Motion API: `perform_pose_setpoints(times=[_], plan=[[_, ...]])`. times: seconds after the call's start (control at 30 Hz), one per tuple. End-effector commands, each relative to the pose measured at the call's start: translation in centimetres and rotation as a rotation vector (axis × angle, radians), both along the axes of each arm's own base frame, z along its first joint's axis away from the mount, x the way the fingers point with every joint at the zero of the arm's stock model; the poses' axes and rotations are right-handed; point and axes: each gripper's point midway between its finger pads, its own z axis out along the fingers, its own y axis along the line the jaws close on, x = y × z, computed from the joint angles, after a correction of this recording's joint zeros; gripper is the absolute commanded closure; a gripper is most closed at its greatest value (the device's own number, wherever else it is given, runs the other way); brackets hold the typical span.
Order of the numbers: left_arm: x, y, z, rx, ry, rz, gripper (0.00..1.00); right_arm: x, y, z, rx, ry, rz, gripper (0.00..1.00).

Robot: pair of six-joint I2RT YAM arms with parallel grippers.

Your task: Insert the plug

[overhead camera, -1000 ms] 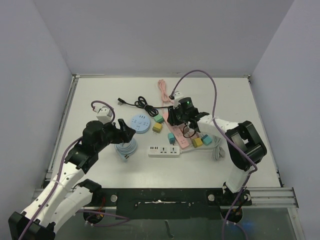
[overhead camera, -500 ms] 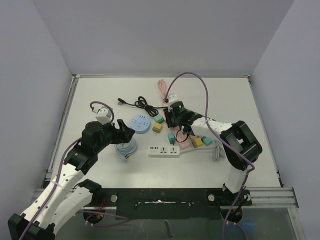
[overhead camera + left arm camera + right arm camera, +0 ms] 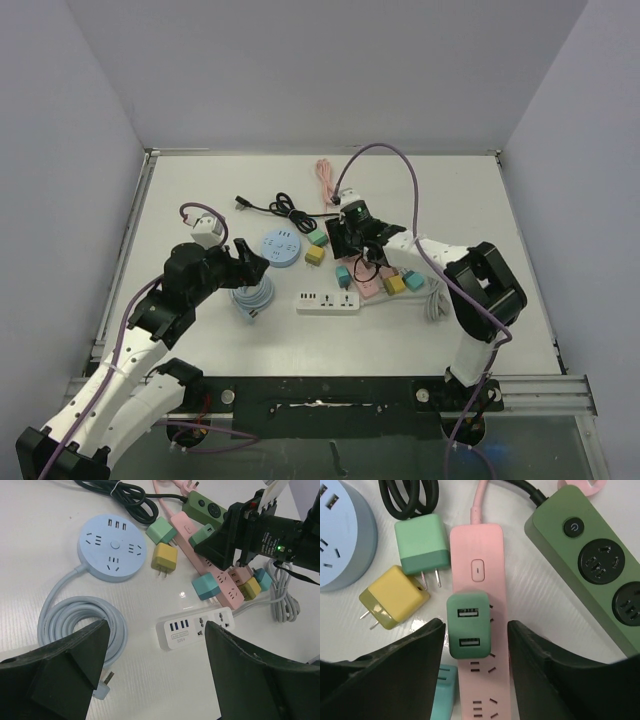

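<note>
A dark green USB charger plug [image 3: 469,625] stands on the pink power strip [image 3: 479,545], USB ports facing up, near the strip's switch end. My right gripper [image 3: 476,625] hovers right above it, open, with one finger on each side and a gap to the plug on both. In the top view the right gripper [image 3: 352,240] covers that end of the pink strip [image 3: 366,284]. The left wrist view shows the plug [image 3: 202,534] under the right gripper. My left gripper [image 3: 250,268] is open and empty above the coiled blue cable [image 3: 75,622].
A light green charger [image 3: 421,542] and a yellow charger [image 3: 395,600] lie loose left of the pink strip. A teal charger [image 3: 205,586], a dark green strip [image 3: 590,565], a round blue socket [image 3: 112,547], a white strip [image 3: 197,627] and a black cable [image 3: 275,208] crowd the middle.
My right gripper has barely moved. The left arm has not moved.
</note>
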Motion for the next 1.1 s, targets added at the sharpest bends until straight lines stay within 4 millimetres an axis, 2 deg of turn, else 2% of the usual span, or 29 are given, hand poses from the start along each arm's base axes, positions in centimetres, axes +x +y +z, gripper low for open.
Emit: perform_pose_setpoints(times=[0.0,0.17,0.43,0.53,0.77,0.93,1.07], plan=[[0.6,-0.2,1.3,-0.025,-0.038,0.005,0.24,0.0,0.4,5.0,0.043,0.018,0.002,0.44],[0.6,-0.1,1.1,-0.019,-0.032,0.005,0.24,-0.1,0.9,6.1,0.036,0.059,0.024,0.42],[0.6,-0.1,1.0,-0.014,-0.028,0.005,0.24,0.1,0.5,4.3,-0.035,0.127,-0.002,0.46],[0.6,-0.2,0.9,-0.015,-0.023,-0.002,0.24,0.4,0.5,3.9,-0.048,0.136,0.002,0.54],[0.6,-0.2,0.9,-0.013,-0.021,-0.003,0.24,0.8,0.8,2.6,-0.064,0.166,0.015,0.56],[0.6,-0.2,0.8,-0.013,-0.019,-0.003,0.24,1.0,0.6,1.6,-0.087,0.183,0.017,0.75],[0.6,-0.2,0.8,-0.012,-0.017,-0.005,0.24,-0.1,-0.6,-1.5,-0.134,0.258,0.022,0.91]])
